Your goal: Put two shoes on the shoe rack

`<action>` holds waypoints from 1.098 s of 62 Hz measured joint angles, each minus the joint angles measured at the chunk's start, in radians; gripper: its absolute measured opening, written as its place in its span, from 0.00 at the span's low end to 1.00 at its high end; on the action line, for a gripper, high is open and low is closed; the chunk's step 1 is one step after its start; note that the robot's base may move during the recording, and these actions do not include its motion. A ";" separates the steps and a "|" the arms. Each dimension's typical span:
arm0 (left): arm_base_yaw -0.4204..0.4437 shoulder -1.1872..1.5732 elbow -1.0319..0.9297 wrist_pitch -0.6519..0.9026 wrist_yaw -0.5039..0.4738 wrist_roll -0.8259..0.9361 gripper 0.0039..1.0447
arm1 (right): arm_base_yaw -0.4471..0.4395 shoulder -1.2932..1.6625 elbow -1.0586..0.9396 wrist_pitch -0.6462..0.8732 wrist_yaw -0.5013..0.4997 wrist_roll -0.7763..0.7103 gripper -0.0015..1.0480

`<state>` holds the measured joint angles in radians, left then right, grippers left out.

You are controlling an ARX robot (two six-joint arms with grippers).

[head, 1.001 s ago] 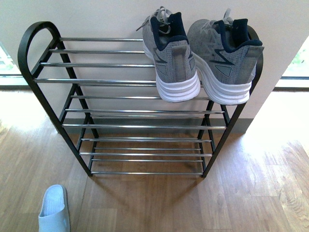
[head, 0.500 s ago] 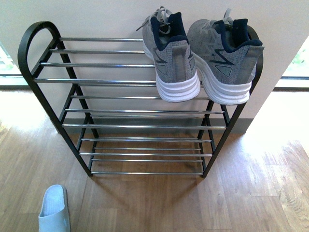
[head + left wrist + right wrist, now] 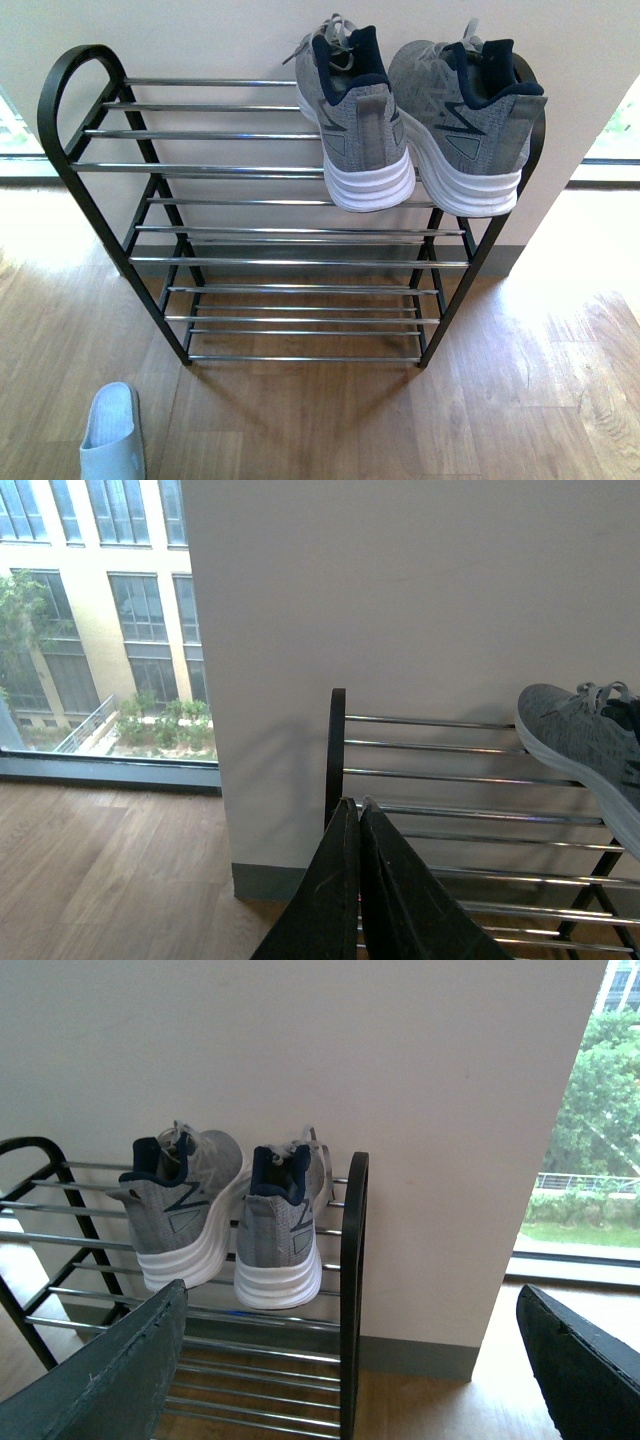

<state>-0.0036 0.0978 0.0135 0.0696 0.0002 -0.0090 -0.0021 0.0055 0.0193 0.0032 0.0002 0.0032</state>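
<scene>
While my left gripper point(image 3: 357, 810) has its two dark fingers point(image 3: 400, 900) pressed flat together around nothing, my right gripper point(image 3: 350, 1295) is spread wide, one finger at each edge of its wrist view, also empty.

Beyond the spread fingers stands one shoe rack point(image 3: 200, 167), black-framed with tiers of chrome rods, against a pale wall point(image 3: 200, 40). Two grey knit sneakers point(image 3: 360, 130) sit side by side at the right end of its top tier, toes to the wall, navy-lined heels and thick white soles hanging over the front rod. One pale blue slide point(image 3: 112, 432) lies on the wooden floor point(image 3: 320, 420), in front of the rack's left end and well apart from it.

Only the front view shows that slide. My right wrist view catches both sneakers from behind at the rack's end post. My left wrist view catches just one grey toe and the rack's other end, plus a window point(image 3: 100, 620) facing a building.
</scene>
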 joint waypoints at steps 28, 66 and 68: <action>0.001 -0.081 0.000 -0.070 0.000 0.000 0.33 | 0.000 0.000 0.000 0.000 0.000 0.000 0.91; 0.001 -0.081 0.000 -0.070 0.000 0.002 0.91 | 0.000 -0.001 0.000 -0.001 0.003 0.000 0.91; 0.001 -0.081 0.000 -0.070 0.000 0.002 0.91 | 0.000 -0.001 0.000 -0.001 0.003 0.000 0.91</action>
<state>-0.0025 0.0166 0.0135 -0.0006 0.0002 -0.0067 -0.0017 0.0048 0.0193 0.0021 0.0036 0.0032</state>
